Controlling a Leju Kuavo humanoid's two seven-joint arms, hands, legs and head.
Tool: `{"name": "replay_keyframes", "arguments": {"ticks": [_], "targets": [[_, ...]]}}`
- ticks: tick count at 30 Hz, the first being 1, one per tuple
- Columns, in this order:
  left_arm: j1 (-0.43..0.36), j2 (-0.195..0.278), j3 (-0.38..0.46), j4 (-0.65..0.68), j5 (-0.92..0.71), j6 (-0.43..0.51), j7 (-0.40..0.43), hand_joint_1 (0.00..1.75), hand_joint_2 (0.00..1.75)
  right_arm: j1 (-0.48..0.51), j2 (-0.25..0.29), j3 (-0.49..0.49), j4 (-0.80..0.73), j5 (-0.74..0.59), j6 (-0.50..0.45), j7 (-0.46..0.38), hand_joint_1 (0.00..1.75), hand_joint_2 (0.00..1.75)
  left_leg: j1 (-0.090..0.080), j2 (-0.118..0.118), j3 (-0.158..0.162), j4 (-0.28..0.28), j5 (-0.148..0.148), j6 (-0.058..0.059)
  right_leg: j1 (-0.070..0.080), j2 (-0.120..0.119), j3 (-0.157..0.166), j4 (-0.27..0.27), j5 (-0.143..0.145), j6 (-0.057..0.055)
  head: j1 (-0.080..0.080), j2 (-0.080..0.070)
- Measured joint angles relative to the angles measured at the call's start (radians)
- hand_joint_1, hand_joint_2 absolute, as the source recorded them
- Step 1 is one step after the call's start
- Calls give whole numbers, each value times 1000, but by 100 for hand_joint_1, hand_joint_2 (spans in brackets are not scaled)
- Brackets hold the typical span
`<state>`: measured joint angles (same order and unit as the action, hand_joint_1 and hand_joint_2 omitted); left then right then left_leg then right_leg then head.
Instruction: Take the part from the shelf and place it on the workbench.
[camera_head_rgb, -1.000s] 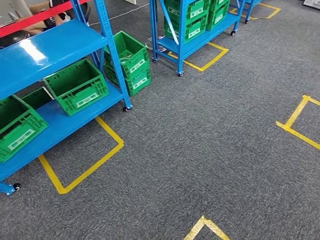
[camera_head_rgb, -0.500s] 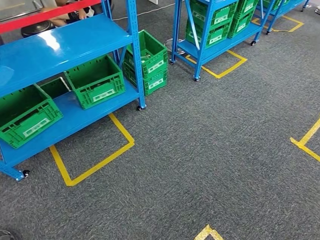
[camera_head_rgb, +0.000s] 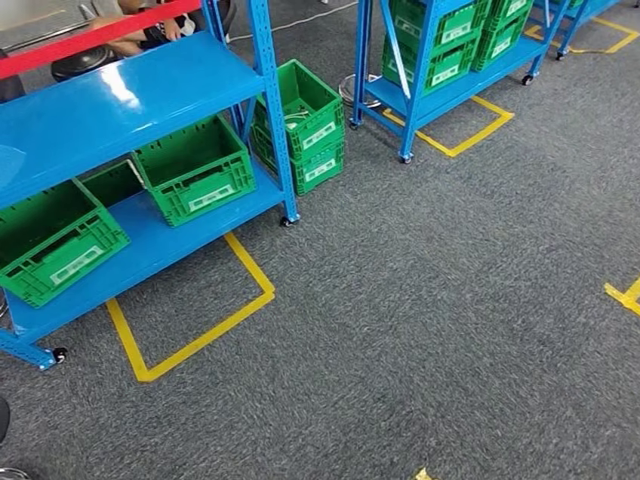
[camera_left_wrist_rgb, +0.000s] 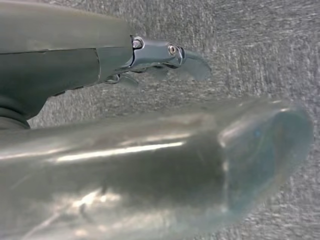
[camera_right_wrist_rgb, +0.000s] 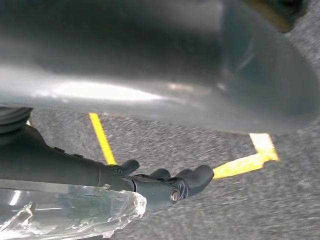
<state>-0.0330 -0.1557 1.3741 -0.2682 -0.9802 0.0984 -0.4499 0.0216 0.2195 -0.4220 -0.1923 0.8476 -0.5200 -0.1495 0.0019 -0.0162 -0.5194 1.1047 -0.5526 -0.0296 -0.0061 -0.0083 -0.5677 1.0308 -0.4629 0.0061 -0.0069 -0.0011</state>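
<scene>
From my head the room is evenly bright, light falling from above — a white glare patch sits on the blue shelf (camera_head_rgb: 113, 90), and shadows beneath it stay soft. The carpet (camera_head_rgb: 423, 300) is sharp. At both wrists my thumbs (camera_left_wrist_rgb: 158, 170) loom out of focus, streaked with highlights — the floor behind looks slightly smeared.

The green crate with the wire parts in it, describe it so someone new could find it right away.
Start at the big blue shelf on the left. Just past its right front post, two green crates are stacked on the carpet; the wire parts crate is the top one. Unlike the crates on the shelf's lower board, it stands off the shelf.
</scene>
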Motion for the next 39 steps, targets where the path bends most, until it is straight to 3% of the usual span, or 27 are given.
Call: {"name": "replay_keyframes", "arguments": {"ticks": [2,3,4,6,7,9,10,12,14,16,18,19,20,21,23,25,27,28,30,32,34,35,36,37,39], "targets": [[0,0,0,0,-4,0,0,0,0,0,0,-1,0,-1,2,-4,0,0,0,2,-84,117,-48,-7,1,-11,12,-4,-10,-7,-1,0],[1,1,0,0,-7,0,0,0,0,0,1,-1,0,-1,2,-7,0,0,1,3,-118,151,-58,-8,1,-17,18,-5,-17,-8,-1,0],[3,1,0,0,-10,0,0,0,0,1,1,-2,0,-2,1,-12,0,0,1,3,-136,156,-46,-8,1,-23,25,-5,-23,-9,-1,0],[6,1,0,0,-16,-1,0,0,0,3,1,-4,0,-4,-2,-24,0,0,0,15,-126,72,37,-4,1,-38,45,-5,-38,-6,-1,0],[5,2,0,0,-19,-1,0,0,0,4,2,-6,0,-5,-3,-29,0,0,-3,37,-109,12,82,0,2,-46,55,-6,-46,-3,-1,0],[1,3,0,0,-25,-3,0,0,0,8,2,-11,0,-8,-5,-40,0,0,-12,84,-83,-77,117,9,9,-65,67,-6,-63,7,-4,0],[-1,3,0,0,-27,-3,0,0,0,11,2,-14,0,-10,-5,-45,0,0,-16,95,-80,-90,114,14,12,-75,71,-7,-71,12,-3,0],[1,4,0,0,-30,-5,0,0,0,13,2,-18,0,-10,-5,-50,0,0,-14,76,-78,-96,117,26,15,-94,80,-13,-83,24,-1,0],[4,4,0,0,-32,-5,1,0,0,13,1,-21,-1,-10,-5,-53,0,0,-8,51,-72,-101,121,37,12,-64,78,15,-107,35,5,0],[0,6,0,0,-33,-6,2,0,0,15,0,-27,-2,-11,-5,-53,0,0,-4,25,-69,-103,120,47,8,-13,24,126,-164,43,11,0],[-2,9,0,0,-35,-8,4,0,0,16,-1,-33,-2,-11,-4,-53,0,0,-4,-3,-66,-103,117,51,7,3,-53,254,-208,47,14,0],[-1,9,0,0,-35,-9,5,0,0,17,-2,-34,-2,-10,-3,-53,0,0,-3,-18,-63,-103,115,51,6,5,-76,277,-200,48,14,0],[0,10,0,0,-35,-10,6,0,0,16,-2,-36,-2,-9,-2,-53,0,0,-2,-33,-59,-103,112,50,5,7,-78,257,-170,48,14,0],[1,10,0,0,-36,-11,6,0,0,16,-3,-36,-2,-9,0,-53,0,0,-1,-48,-53,-103,109,48,4,13,-62,203,-124,48,14,0],[0,10,0,0,-36,-11,6,0,0,16,-4,-37,-1,-8,1,-52,0,0,1,-76,-45,-100,103,39,-3,54,-13,70,-49,48,14,0],[0,12,0,0,-36,-11,8,0,0,15,-4,-38,0,-7,0,-51,0,0,2,-99,-47,-99,101,28,-6,85,14,11,-29,41,13,0],[5,13,0,0,-35,-11,11,0,0,14,-4,-39,0,-5,-2,-49,0,0,5,-118,-52,-102,106,16,-5,74,20,7,-28,27,13,0],[7,13,0,0,-34,-11,13,0,0,14,-4,-39,0,-4,-2,-48,0,0,5,-111,-55,-100,104,10,-5,64,21,4,-25,21,12,0],[7,12,0,1,-31,-11,15,0,0,14,-3,-39,0,-2,-3,-48,0,0,2,-64,-81,-50,72,0,-8,39,26,-4,-23,8,4,0],[1,11,0,1,-27,-11,16,0,0,17,-3,-40,0,-1,-3,-49,0,0,1,-10,-145,74,11,-8,-6,13,28,-6,-25,-1,-4,0],[1,10,0,1,-23,-13,16,0,0,18,-4,-42,0,-2,1,-53,0,0,4,4,-196,172,-16,-13,-5,-9,28,-6,-28,-2,-4,0],[3,10,0,1,-23,-14,16,0,0,17,-4,-43,0,-3,4,-56,0,0,6,6,-196,172,-1,-13,-5,-16,29,-6,-29,-2,-4,0],[5,10,0,1,-22,-15,16,0,0,16,-4,-44,0,-3,8,-58,0,0,7,6,-176,132,30,-13,-5,-21,32,-6,-30,-1,-4,0],[6,10,0,1,-22,-15,15,0,0,15,-4,-44,0,-4,10,-59,0,0,7,10,-139,64,67,-11,-6,-23,34,-6,-32,1,-4,0],[4,10,0,1,-21,-16,14,0,0,14,-3,-44,0,-5,13,-64,0,0,5,19,-71,-63,106,-5,-2,-26,36,-5,-39,11,-5,0]]}}
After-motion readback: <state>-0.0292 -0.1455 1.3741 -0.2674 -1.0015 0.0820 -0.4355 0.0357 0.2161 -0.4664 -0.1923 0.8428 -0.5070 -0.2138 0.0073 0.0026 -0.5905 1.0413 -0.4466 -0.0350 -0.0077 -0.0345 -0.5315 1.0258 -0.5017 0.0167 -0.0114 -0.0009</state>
